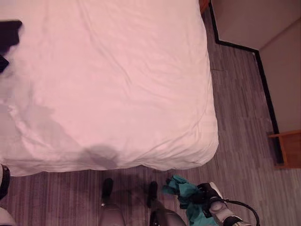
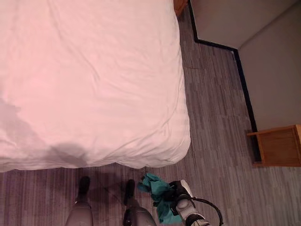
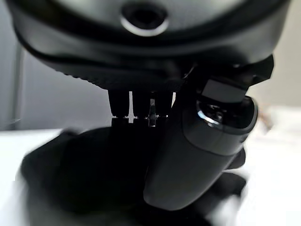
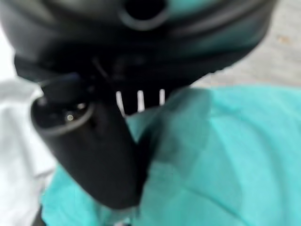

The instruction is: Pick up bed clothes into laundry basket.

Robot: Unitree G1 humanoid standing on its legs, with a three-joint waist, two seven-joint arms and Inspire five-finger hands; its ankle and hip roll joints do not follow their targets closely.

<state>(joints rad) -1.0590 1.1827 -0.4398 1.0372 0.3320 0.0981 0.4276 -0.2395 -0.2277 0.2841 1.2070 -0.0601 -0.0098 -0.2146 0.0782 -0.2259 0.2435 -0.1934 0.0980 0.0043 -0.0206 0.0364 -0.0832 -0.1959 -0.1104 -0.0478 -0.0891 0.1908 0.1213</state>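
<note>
The crumpled teal cloth garment [image 1: 186, 195] hangs just off the near corner of the white-covered bed [image 1: 108, 84], over the grey striped floor [image 1: 235, 117], bunched in our right hand [image 1: 209, 194], whose fingers and thumb are curled into its folds. Our left hand [image 3: 188, 155] is clamped on a dark cloth [image 3: 84, 174] lying on the bed. We see no laundry basket, so both pieces may need carrying. The teal cloth's loose end dangles low; we judge it could slip free or snag.
</note>
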